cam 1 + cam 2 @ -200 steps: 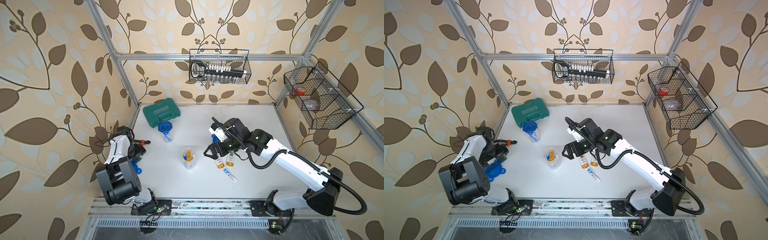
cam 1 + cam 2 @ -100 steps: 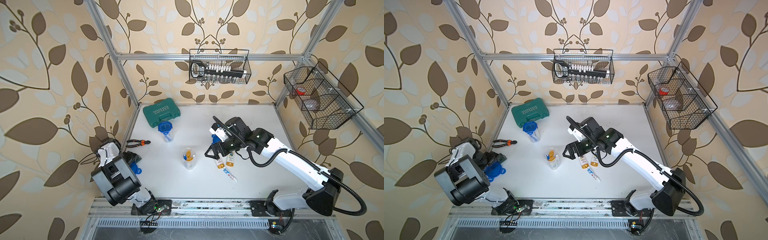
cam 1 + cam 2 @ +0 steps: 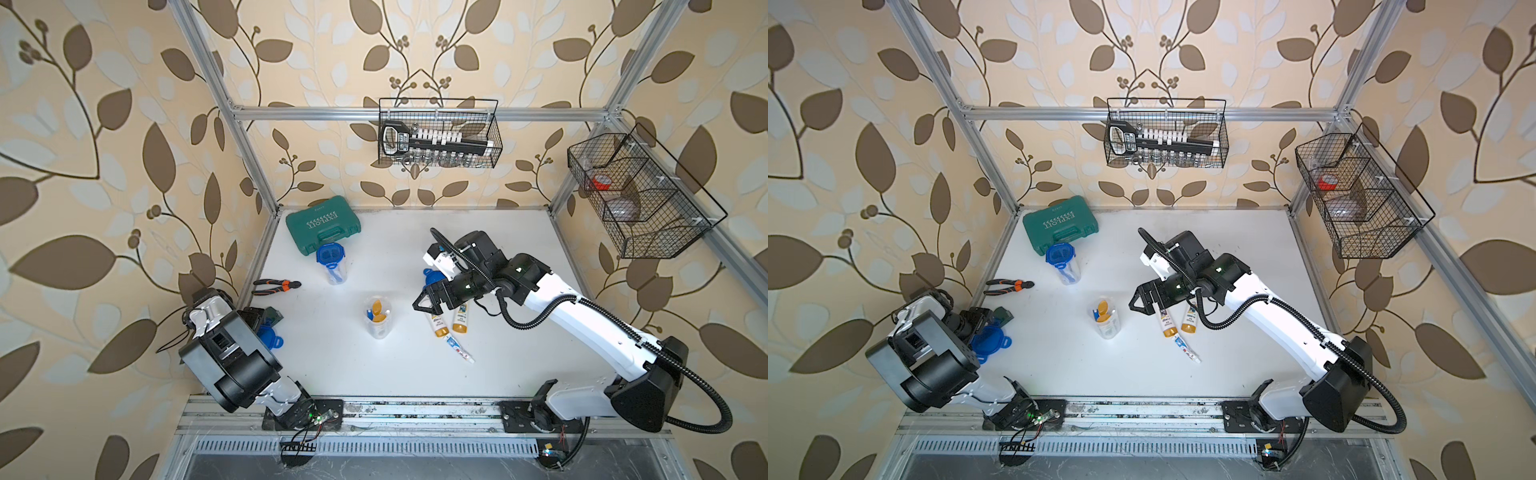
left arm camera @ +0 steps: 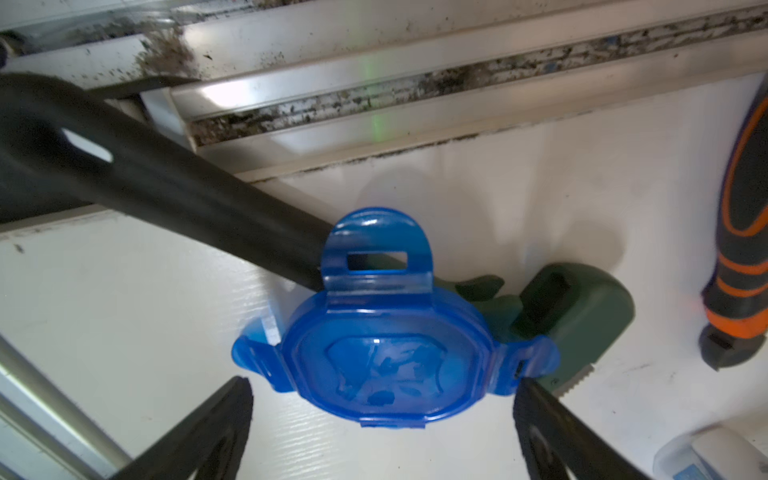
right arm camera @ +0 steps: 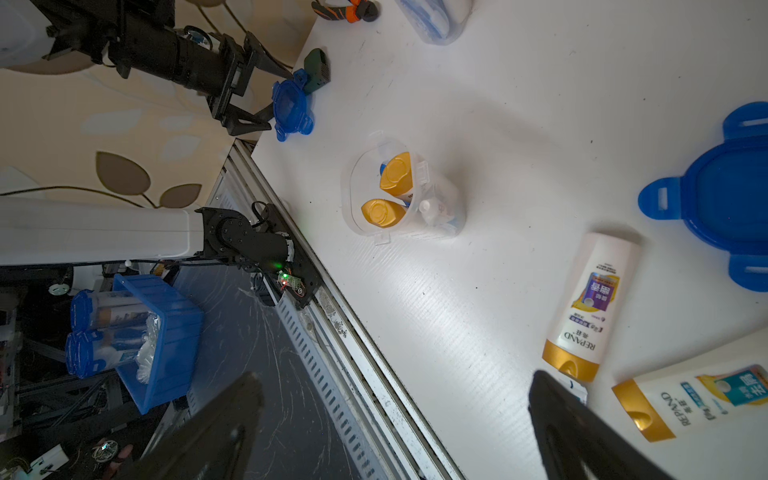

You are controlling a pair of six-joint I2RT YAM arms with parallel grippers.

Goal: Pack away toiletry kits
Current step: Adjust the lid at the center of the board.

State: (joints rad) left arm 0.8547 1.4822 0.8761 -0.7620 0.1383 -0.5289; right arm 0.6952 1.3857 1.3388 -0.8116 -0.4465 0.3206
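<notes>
An open clear jar [image 3: 378, 319] [image 5: 399, 199] stands mid-table with two gold-capped bottles, a blue toothbrush and a small tube in it. Beside it, two white bottles [image 3: 436, 323] [image 5: 594, 307] and a toothpaste tube [image 3: 459, 350] lie flat. My right gripper [image 3: 424, 301] [image 5: 395, 395] hovers open above them, holding nothing. A second jar [image 3: 331, 262] shut with a blue lid stands by the green case. My left gripper [image 4: 382, 386] [image 5: 272, 93] is open, its fingertips either side of a loose blue lid [image 4: 386, 357] [image 3: 992, 338]. Another blue lid [image 5: 723, 199] lies under the right arm.
A green tool case [image 3: 324, 224] sits at the back left, with orange-handled pliers [image 3: 276, 286] and a small green piece [image 4: 582, 316] near the left edge. Wire baskets [image 3: 440, 133] [image 3: 640, 199] hang on the walls. A metal rail [image 4: 374, 95] borders the table.
My left arm has pulled back from the pliers, which now lie free on the table, and has swung down over the loose blue lid. The right arm has barely moved.
</notes>
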